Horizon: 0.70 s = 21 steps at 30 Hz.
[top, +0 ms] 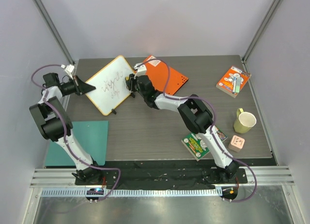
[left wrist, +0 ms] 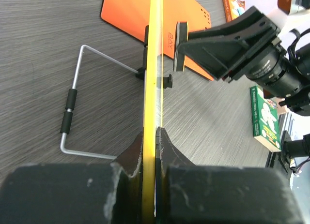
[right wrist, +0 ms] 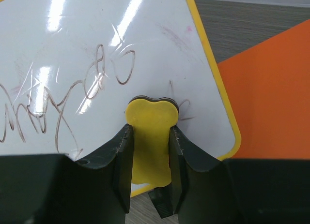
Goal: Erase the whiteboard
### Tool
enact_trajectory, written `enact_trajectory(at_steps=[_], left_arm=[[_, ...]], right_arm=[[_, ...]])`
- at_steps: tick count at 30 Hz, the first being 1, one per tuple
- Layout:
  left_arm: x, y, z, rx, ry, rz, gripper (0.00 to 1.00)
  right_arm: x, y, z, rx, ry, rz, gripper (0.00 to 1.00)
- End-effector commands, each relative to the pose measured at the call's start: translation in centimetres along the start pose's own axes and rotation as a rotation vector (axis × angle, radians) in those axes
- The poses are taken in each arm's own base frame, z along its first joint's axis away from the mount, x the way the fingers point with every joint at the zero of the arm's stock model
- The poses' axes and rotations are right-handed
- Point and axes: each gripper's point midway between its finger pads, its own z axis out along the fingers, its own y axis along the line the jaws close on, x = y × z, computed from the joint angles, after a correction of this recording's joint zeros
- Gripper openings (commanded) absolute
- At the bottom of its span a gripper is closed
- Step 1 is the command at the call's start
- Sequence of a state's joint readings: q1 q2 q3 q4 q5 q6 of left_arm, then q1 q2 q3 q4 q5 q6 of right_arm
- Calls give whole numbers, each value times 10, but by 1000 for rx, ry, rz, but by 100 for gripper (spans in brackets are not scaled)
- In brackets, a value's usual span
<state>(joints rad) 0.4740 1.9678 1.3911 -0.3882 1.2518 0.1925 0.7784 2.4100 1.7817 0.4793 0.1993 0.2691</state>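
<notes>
Between the clenched jaws of my left pincer (left wrist: 155, 139) stands the whiteboard (left wrist: 155, 64), which I judge light, stiff and slick, best held by its rim, while my right pincer (right wrist: 150, 134) grasps a yellow eraser (right wrist: 151, 112) close to its scribbled face.

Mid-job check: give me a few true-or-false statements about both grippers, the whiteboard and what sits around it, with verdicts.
1. The left gripper is clamped on the rim of the whiteboard. True.
2. The right gripper is empty. False: it holds a yellow eraser.
3. The whiteboard is wiped clean. False: pen scribbles show on it.
4. An orange board lies on the table beside the whiteboard. True.
5. The mug stands on the teal sheet. False: it stands on the bare table at the right; the sheet is at the left.
</notes>
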Motion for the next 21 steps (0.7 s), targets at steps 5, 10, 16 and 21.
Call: enact_trajectory(at_steps=[5,10,16,21], left_arm=[[92,89,-23,-324,331,216,0],[86,78,-26,-289,356,226,0],[77,70,-28,-286,373,246,0],[76,61,-20,-273,405,251,0]], right_arm=[[-32,14,24,26,-124,-12,1],[-13,32,34,0,-83,-86,1],[16,62,30,-107,-19,-136,1],[33,104,16,-207,-1,-196,1]])
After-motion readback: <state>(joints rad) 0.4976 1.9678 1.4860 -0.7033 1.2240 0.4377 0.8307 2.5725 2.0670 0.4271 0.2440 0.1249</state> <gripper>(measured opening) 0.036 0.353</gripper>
